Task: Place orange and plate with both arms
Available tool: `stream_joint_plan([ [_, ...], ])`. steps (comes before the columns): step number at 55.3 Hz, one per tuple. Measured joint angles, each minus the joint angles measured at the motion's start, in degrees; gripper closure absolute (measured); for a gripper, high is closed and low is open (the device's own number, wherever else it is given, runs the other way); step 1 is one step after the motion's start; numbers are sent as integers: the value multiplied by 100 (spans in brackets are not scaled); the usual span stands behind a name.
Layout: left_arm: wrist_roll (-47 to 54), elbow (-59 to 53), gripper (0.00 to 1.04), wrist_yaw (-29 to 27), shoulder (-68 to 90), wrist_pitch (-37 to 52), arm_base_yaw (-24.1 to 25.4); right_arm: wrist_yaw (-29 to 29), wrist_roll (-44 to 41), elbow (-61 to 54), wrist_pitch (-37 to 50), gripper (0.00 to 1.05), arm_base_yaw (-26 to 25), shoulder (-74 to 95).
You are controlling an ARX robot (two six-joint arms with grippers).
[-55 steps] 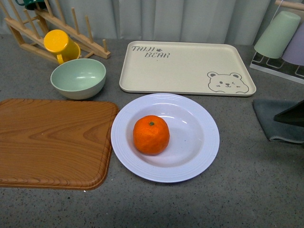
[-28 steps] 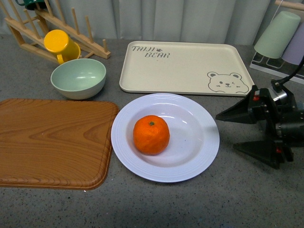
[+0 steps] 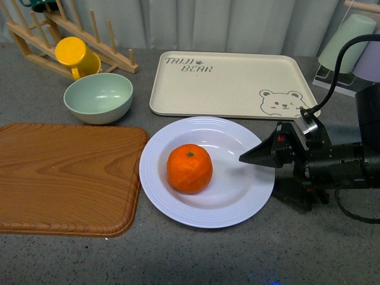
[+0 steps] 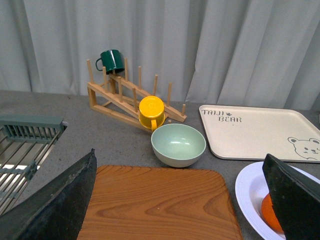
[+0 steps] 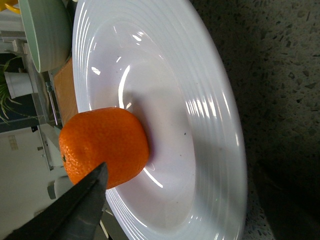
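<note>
Legible text: one item.
I read "TAIJI BEAR" in dark print, far-left corner of beige tray, front & L-wrist cams.

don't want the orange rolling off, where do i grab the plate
Grip the plate by its broad ridged rim at the right edge, the right claw coming in low from the right, one finger over, one under. That rim is thin and bare; the orange sits left of centre and the board crowds the left.
</note>
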Motion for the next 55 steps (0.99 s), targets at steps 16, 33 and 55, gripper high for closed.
stream_joint_plan([
  [16, 0, 0, 6, 0, 0, 0, 0, 90, -11, 52, -13, 78, -2, 103],
  [33, 0, 0, 6, 0, 0, 0, 0, -181, -105, 31, 24, 102, -39, 0],
  [55, 0, 0, 6, 0, 0, 0, 0, -323, 933, -452, 2149, 103, -114, -151],
])
